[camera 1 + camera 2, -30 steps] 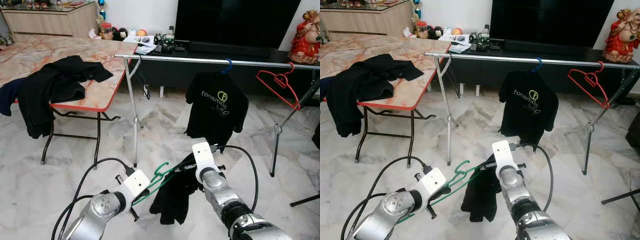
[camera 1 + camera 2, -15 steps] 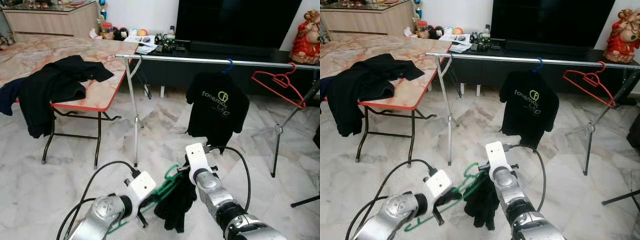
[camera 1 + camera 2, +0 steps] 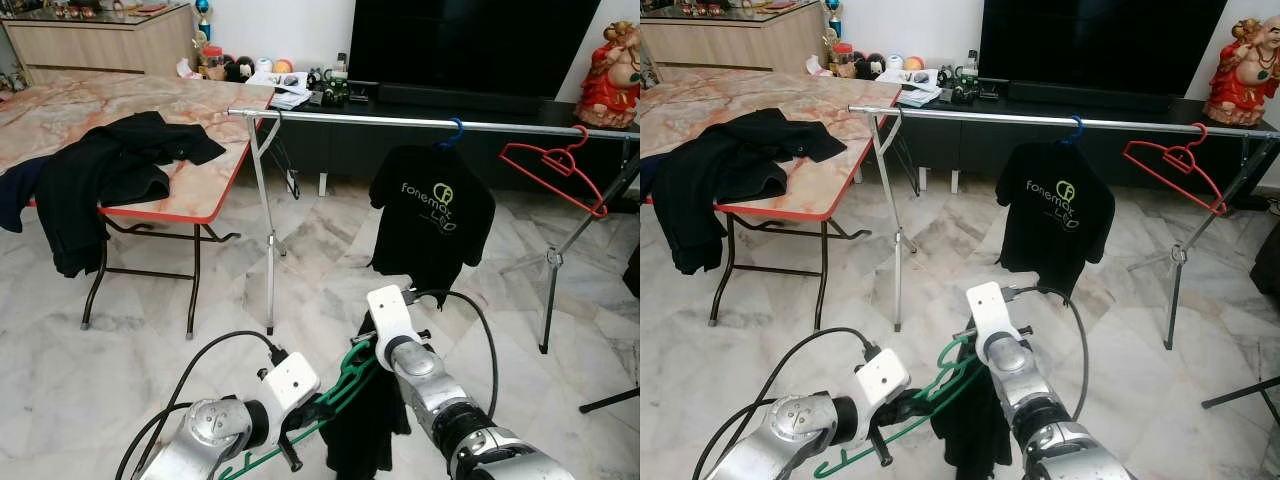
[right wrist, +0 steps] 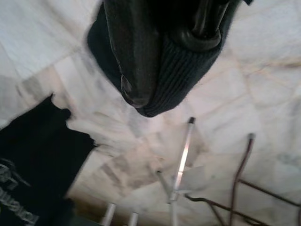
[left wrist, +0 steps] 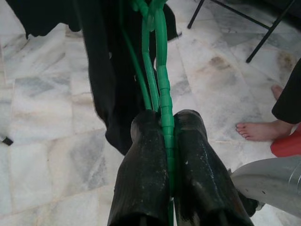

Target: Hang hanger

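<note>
My left gripper [image 5: 162, 123] is shut on the shaft of a green hanger [image 5: 159, 70], low in front of me [image 3: 350, 372]. The hanger's far end reaches into a black garment [image 3: 365, 430] that hangs from my right gripper [image 4: 164, 61], which is shut on the garment's ribbed collar [image 4: 181, 70]. Beyond them stands a silver clothes rail [image 3: 400, 121]. It carries a black printed T-shirt [image 3: 432, 215] on a blue hanger and a bare red hanger [image 3: 555, 170].
A marble-top folding table [image 3: 190, 190] with a pile of black clothes [image 3: 100, 170] stands at the left. The rail's tripod legs [image 3: 270, 250] [image 3: 548, 290] rest on the marble floor. Behind it are a dark TV console and a red statue [image 3: 612, 60]. A person's bare foot [image 5: 256, 131] is nearby.
The left gripper has moved right with the green hanger, closer under the right gripper. The black garment now hangs straighter and lower from the right gripper.
</note>
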Robot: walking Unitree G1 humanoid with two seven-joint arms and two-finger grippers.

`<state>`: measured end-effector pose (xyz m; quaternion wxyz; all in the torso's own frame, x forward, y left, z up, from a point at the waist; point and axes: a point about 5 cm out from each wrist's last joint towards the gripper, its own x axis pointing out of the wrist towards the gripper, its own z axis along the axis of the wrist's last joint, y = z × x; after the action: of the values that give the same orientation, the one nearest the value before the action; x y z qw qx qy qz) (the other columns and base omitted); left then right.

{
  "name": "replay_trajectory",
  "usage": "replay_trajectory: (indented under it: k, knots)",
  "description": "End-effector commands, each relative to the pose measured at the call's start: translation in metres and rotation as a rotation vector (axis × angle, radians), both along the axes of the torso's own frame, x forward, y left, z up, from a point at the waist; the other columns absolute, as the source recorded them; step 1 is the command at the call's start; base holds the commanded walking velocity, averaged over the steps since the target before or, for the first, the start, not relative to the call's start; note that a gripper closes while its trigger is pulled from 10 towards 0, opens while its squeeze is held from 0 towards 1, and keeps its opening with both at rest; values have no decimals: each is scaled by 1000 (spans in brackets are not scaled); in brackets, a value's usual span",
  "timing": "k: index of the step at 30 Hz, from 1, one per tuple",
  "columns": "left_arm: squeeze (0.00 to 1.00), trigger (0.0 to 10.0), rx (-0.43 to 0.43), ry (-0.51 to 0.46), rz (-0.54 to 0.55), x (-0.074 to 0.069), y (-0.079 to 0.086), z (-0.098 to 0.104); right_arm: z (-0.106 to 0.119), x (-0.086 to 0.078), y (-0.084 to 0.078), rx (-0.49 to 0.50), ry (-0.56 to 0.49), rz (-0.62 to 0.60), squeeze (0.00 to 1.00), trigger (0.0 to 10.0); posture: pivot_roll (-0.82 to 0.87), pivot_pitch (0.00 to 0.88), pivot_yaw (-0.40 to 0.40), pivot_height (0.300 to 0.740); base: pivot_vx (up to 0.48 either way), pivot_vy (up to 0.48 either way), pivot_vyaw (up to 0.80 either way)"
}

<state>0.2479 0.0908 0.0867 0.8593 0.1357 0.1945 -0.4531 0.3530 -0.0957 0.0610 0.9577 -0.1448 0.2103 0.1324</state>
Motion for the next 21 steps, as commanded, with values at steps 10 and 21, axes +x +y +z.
replay_trajectory:
  k: [10,21]
  knots:
    - [0,10000,112,-79,101,14,5,-5,21,10,14,53,-56,103,0,10000,197,0,-73,740,0,0,0]
    - [0,10000,96,-120,210,26,0,-3,23,8,23,130,-55,70,0,10000,198,0,-70,740,0,0,0]
